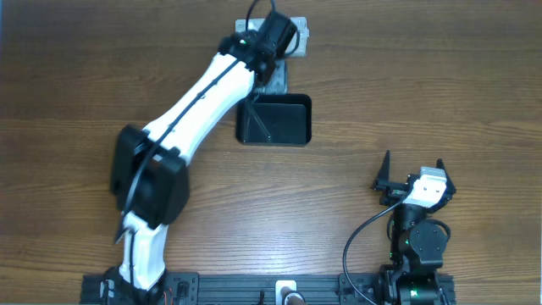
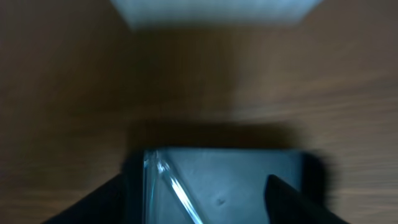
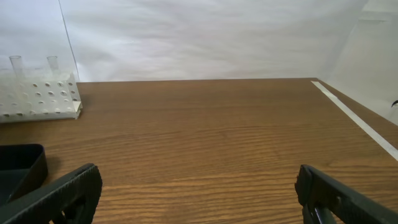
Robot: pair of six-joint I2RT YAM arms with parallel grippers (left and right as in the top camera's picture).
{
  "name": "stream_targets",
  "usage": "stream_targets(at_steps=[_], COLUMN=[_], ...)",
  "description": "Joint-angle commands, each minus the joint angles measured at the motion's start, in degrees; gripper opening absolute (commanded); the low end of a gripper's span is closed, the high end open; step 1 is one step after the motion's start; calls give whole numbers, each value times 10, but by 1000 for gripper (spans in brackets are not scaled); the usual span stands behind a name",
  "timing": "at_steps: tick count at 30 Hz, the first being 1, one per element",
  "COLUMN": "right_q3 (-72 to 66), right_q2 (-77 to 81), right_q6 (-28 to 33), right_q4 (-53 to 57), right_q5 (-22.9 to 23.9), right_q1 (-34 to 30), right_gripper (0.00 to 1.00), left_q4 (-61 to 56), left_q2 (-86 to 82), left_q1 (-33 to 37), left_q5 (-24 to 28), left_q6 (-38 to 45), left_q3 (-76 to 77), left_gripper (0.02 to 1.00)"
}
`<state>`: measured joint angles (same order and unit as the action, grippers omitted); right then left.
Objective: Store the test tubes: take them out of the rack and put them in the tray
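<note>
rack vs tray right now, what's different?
The rack is pale and full of holes; the tray is black with plain walls. Two tubes stand upright in the rack; one tube lies slanted in the tray. Both rack and tray sit on the wooden table, close together.

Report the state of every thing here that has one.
left gripper, jaws open, empty, above the tray.
right gripper, jaws open, empty.
rack, holds two tubes.
standing tubes, upright in the rack.
tray, holds one tube.
loose tube, lying slanted inside the tray.
</note>
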<state>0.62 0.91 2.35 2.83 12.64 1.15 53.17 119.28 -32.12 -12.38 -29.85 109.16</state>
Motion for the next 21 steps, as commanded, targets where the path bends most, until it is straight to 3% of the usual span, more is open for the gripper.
stream_targets(at_steps=[1, 10, 14, 17, 21], right_q3=[-3, -3, -3, -3, -3], right_q2=[-6, -6, -6, -6, -6], right_q6=[1, 1, 1, 1, 1], right_q4=[1, 1, 1, 1, 1], right_q5=[7, 7, 7, 7, 7], right_q1=[-4, -4, -4, -4, -4], right_gripper=[993, 991, 993, 993, 991], left_q4=[-47, -88, -185, -309, -485], left_q2=[-129, -254, -309, -366, -454], left_q1=[12, 95, 123, 144, 185], left_q5=[-81, -78, -73, -31, 84], left_q6=[50, 165, 247, 329, 387], left_q3=[7, -10, -90, -203, -382], left_gripper=[772, 790, 838, 917, 1000])
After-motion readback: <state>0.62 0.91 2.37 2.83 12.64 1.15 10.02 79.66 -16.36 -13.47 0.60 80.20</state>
